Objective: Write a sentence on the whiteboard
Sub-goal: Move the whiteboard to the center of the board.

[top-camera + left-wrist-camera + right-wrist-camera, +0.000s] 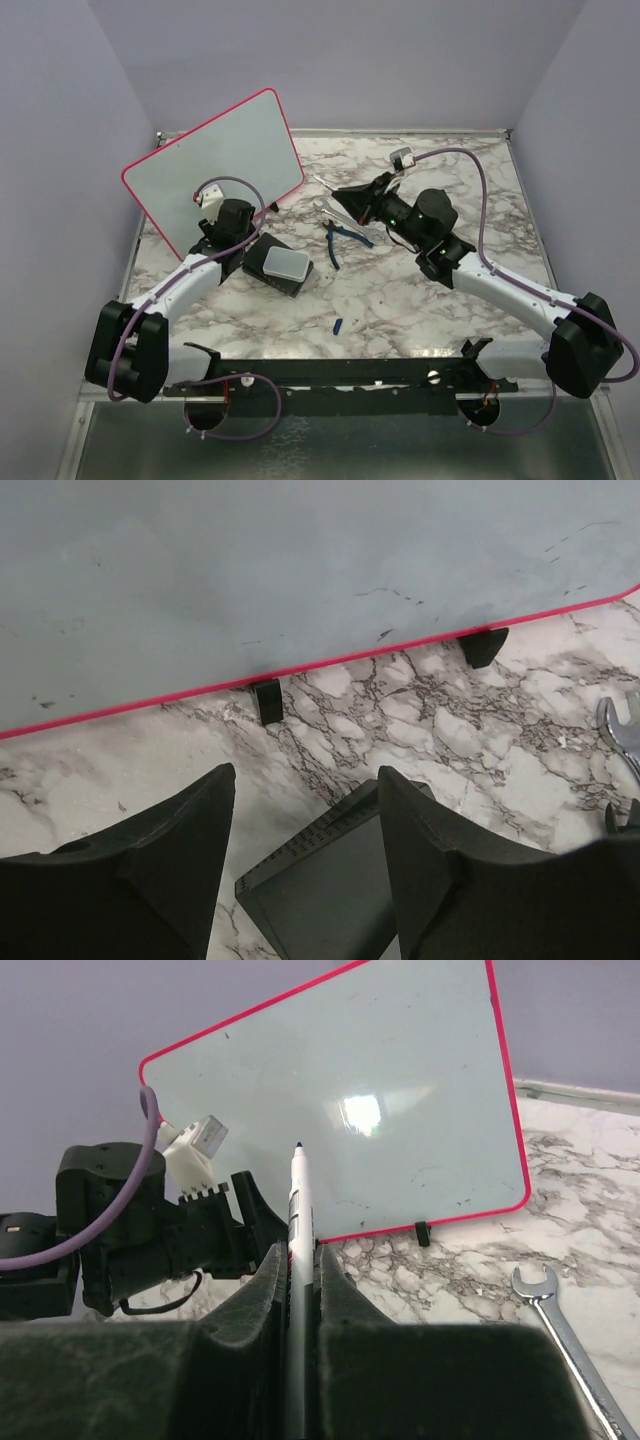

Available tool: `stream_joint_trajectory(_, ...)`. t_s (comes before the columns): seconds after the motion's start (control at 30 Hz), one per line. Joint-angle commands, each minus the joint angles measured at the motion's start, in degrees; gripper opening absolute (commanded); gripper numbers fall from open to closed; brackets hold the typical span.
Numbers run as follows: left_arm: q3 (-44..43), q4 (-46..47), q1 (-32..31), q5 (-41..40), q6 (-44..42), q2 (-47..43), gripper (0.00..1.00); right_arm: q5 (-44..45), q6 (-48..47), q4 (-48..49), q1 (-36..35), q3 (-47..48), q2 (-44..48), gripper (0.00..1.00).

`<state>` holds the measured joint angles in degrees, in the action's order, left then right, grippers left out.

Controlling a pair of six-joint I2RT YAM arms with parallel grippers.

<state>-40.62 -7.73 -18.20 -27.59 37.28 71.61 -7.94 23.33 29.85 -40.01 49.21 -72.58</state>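
Marker (296, 1190) sits pinched in the right gripper (297, 1260), tip up, before the whiteboard (400, 1110); the left gripper (305, 775) is spread apart, near a dark block (320, 890)

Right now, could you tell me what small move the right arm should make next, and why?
Probably ease the marker forward until its tip meets the whiteboard. The right end effector is shut on the marker, whose bare tip points at the board yet looks short of it, and no words are written.

whiteboard (380, 1110): glossy, smooth; table (400, 300): marble-patterned, smooth; wrench (560, 1330): shiny metal; marker (296, 1220): smooth white plastic
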Motion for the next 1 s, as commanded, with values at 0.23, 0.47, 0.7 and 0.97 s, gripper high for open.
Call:
stream_joint_trajectory(0.23,4.57,8.18,-1.87,-6.93,5.77,7.44,0.49,0.38,0.33,-1.90,1.84,-2.85,3.63,0.01)
stream_joint_trajectory(0.47,5.09,13.25,-1.90,-7.26,4.53,11.86,0.46,-0.05,0.54,-1.89,2.21,-3.18,4.11,0.01)
stream_joint_trajectory(0.7,3.66,16.05,-1.76,-8.93,4.57,16.29,0.46,-0.26,0.80,-1.71,2.39,-3.07,4.04,0.01)
stream_joint_trajectory(0.97,4.13,17.85,-1.45,-11.20,5.81,18.87,0.42,-0.60,0.94,-1.63,2.57,-2.82,3.34,0.00)
